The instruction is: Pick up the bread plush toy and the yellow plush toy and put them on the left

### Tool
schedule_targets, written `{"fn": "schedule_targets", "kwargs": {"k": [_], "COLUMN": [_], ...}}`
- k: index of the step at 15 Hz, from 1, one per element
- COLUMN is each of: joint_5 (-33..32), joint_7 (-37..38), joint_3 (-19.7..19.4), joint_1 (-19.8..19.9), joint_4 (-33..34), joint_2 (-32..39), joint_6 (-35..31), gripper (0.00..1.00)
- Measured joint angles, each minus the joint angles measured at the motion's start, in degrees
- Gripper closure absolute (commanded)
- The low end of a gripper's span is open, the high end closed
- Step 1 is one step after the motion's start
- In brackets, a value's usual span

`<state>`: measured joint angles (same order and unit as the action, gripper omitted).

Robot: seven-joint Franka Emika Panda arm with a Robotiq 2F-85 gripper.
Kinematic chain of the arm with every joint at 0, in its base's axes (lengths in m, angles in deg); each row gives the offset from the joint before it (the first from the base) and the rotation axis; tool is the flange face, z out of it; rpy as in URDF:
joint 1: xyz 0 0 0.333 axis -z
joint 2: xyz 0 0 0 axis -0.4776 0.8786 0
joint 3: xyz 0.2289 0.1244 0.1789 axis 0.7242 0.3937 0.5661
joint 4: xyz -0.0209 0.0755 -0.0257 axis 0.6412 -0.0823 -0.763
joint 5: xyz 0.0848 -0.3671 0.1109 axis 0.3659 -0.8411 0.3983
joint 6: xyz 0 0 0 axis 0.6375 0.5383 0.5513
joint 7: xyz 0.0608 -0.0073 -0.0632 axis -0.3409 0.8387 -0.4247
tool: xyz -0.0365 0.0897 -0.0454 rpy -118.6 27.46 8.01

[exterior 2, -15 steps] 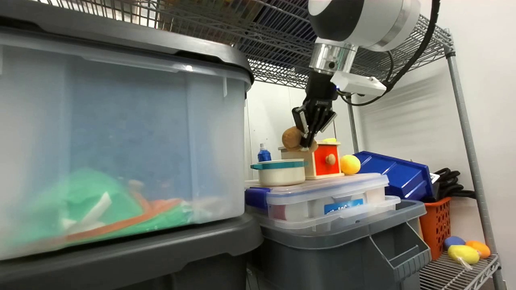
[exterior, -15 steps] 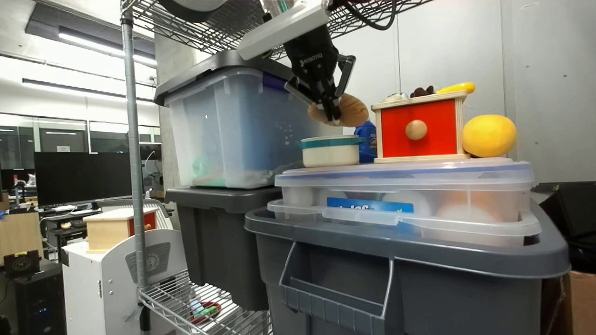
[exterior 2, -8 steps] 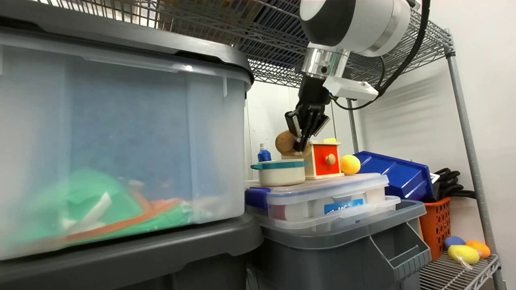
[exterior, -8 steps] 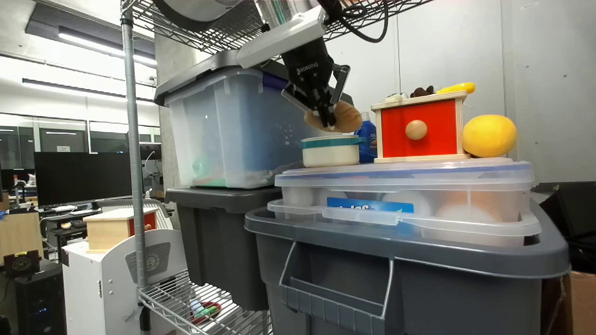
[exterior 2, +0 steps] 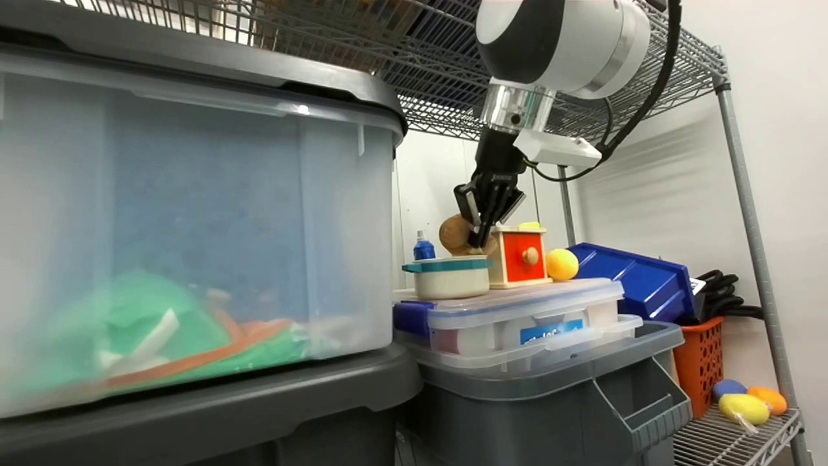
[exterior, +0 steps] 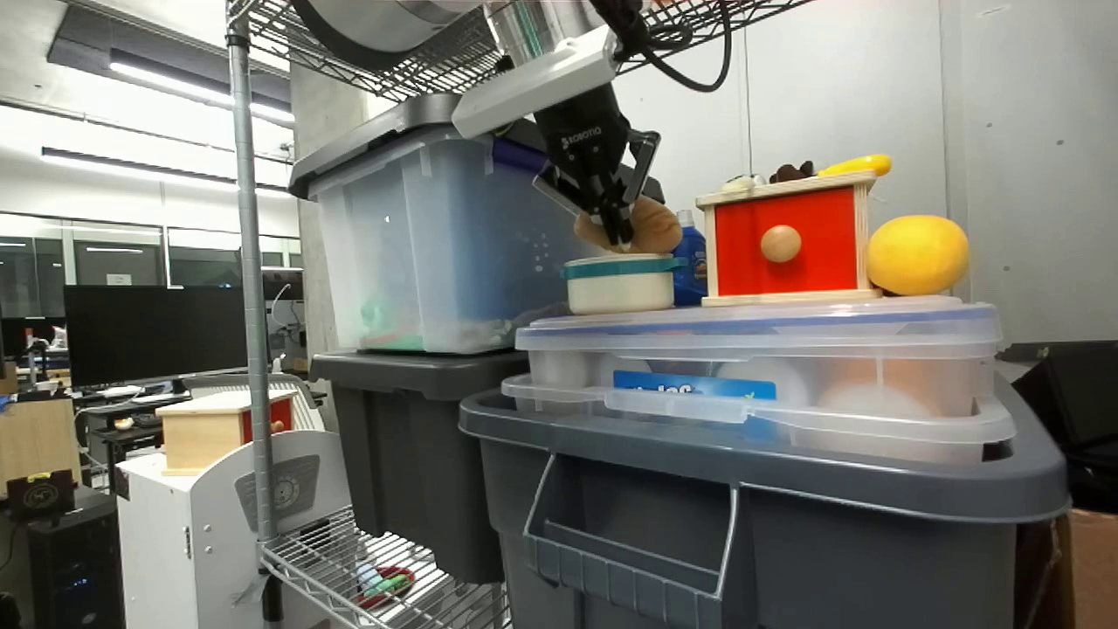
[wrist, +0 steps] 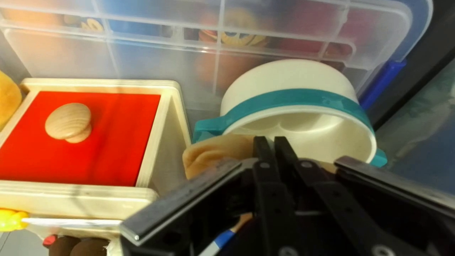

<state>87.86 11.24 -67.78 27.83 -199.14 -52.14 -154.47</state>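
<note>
Holds the bread (exterior: 657,229) clamped near its middle in the hand (wrist: 271,140) over the pot (exterior: 620,293), hard to say whether touching it, likely for release there, and apparently saves the yellow toy (exterior: 918,255), beside the red box (exterior: 789,275), for a second trip.

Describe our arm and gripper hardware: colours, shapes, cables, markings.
The arm is white and rounded, with a black section and a grey band, then a shiny silver collar. Below it, a long white housing juts sideways; a thick black cable runs down towards it. The gripper is black, with slim fingers and metal-edged side links, and carries white ROBOTIQ lettering.
</note>
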Motion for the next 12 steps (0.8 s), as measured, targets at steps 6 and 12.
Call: {"fn": "schedule_targets", "kwargs": {"k": [6,12], "joint_5": [0.0,0.01], "joint_7": [0.0,0.01], "joint_3": [0.01,0.01], "joint_1": [0.0,0.0], "joint_4": [1.41,3.11], "joint_2": [0.48,1.5], "joint_6": [0.0,0.0], "gripper": [0.65,0.23]}}
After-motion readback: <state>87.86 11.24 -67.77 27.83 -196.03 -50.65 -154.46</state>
